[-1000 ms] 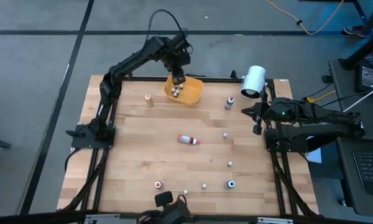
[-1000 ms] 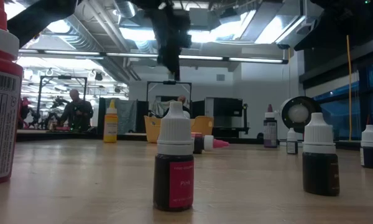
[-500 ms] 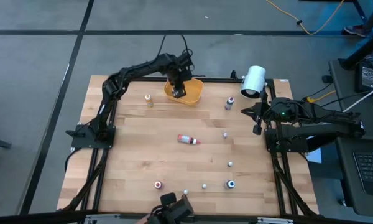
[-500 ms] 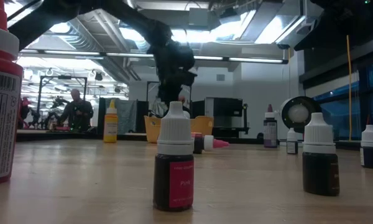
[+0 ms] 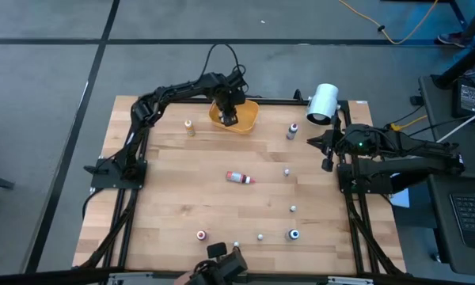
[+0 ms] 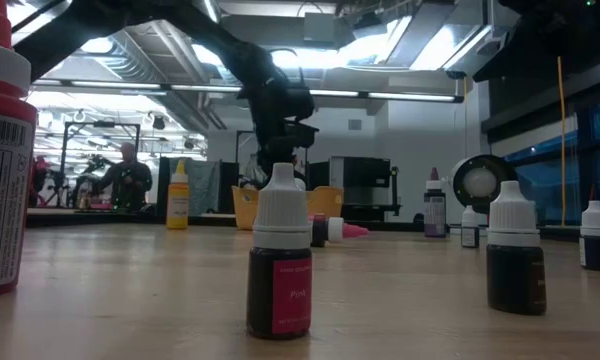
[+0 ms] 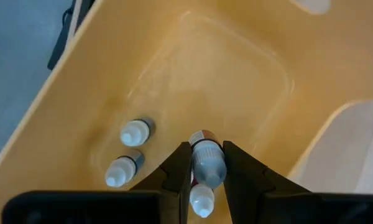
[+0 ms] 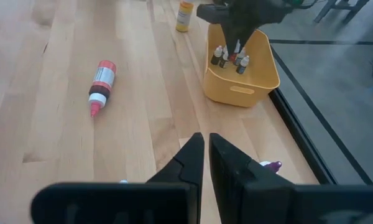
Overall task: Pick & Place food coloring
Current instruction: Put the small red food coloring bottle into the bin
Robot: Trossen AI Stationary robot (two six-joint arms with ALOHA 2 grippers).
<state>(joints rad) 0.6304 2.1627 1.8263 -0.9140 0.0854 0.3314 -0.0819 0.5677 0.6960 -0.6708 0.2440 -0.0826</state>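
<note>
The orange bowl [image 5: 239,116] stands at the table's far edge with several tiny food coloring bottles inside. My left gripper [image 5: 229,115] reaches down into it and is shut on one tiny bottle with a white top [image 7: 207,164]. Two white-topped bottles [image 7: 129,151] lie on the bowl's floor beside it, and another [image 7: 202,200] lies under the fingers. More tiny bottles [image 5: 286,171] stand scattered on the wood. My right gripper [image 5: 328,163] waits shut at the table's right edge, touching nothing. My left gripper pinches the tiny bottle between its two fingers [image 7: 178,169], at the bottle's body just behind the white top [image 7: 208,171]. The fingers come from above, pointing down into the bowl. The bottle sits low in the bowl; whether it rests on the bowl's floor, I cannot tell.
A big white cylinder [image 5: 323,103] lies at the far right corner. A larger red-topped bottle [image 5: 239,178] lies mid-table, a yellow bottle [image 5: 190,127] stands left of the bowl and a dark one [image 5: 291,131] to its right. Small bottles [image 6: 280,262] stand along the near edge.
My left gripper has come down from above the bowl into it, the arm stretching lower toward the far edge. It has hardly moved in the last half second.
</note>
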